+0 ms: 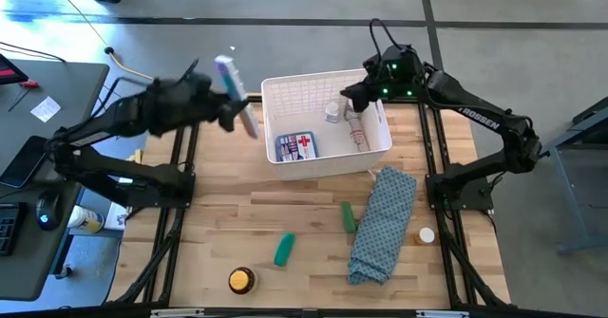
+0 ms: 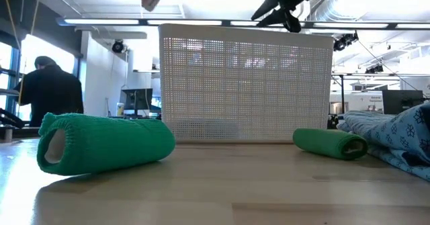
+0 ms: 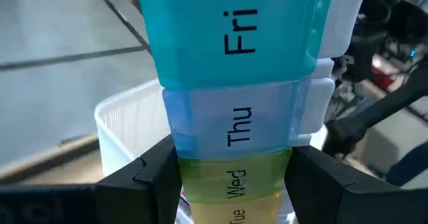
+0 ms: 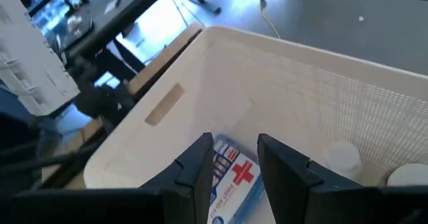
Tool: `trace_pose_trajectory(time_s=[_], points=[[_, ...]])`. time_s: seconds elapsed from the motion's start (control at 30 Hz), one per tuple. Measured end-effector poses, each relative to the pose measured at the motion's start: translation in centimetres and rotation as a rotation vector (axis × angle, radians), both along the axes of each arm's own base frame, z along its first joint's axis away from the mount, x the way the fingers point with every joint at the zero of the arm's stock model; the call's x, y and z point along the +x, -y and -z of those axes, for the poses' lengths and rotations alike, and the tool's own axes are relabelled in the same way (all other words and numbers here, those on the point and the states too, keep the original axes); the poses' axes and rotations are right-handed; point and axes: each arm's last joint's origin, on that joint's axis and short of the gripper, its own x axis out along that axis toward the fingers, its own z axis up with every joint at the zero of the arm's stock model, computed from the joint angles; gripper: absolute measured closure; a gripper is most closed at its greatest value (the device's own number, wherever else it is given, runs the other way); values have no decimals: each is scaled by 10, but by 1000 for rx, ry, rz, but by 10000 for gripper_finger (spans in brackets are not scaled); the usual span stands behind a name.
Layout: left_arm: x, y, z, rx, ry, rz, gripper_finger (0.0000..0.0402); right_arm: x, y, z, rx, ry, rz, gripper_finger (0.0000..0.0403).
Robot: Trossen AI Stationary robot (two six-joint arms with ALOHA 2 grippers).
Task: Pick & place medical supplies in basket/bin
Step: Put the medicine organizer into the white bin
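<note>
The left claw (image 1: 231, 107) hangs above the worktop (image 1: 304, 214) just left of the white basket (image 1: 380, 152), pinching the rainbow pill organiser strip (image 1: 236, 95) between its fingers (image 3: 144, 177); the left wrist view shows the strip standing up out of the grip, with the Wed compartment between the pads and Thu and Fri above. The strip is in the air, close to the basket's left wall but not yet over it. The right claw (image 1: 353, 98) hovers over the far right part of the basket, its fingers (image 4: 200, 167) a little apart with nothing between them, pointing down into the basket. Inside the basket, the blue-white red-cross pack (image 1: 296, 147) lies flat in the near left part, a white-capped bottle (image 1: 333, 113) sits towards the far side, and a pinkish tube (image 1: 356, 133) lies beside it along the right wall. On the worktop, near of the basket, a green tube (image 1: 349, 216) lies just left of the long blue patterned cloth (image 1: 383, 223), which runs from the basket's near right corner towards the near edge. A second green tube (image 1: 284, 250) lies farther left and nearer, and the round yellow tin (image 1: 241, 280) sits close to the near edge. A small white-capped bottle (image 1: 427, 234) rests right of the cloth. In the low view, a person (image 2: 48, 91) in dark clothing shows in the room beyond, at the left.
</note>
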Motion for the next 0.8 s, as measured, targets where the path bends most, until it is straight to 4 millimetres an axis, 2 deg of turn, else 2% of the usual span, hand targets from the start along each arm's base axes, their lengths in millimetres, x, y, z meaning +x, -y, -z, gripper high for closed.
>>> trace_pose_trajectory(time_s=[0.13,0.37,0.53,0.67,0.8], points=[[26,-28,-12,69,-48,48,155,-3,4,0,28,14,35,293],[87,-80,-9,100,-166,195,155,-4,5,1,77,20,65,293],[131,-112,13,34,-224,252,155,-4,2,4,118,-3,65,293],[161,-127,44,-15,-306,291,155,-5,-1,8,158,-39,49,293],[182,-138,75,-68,-384,306,155,-7,-4,12,206,-73,31,293]])
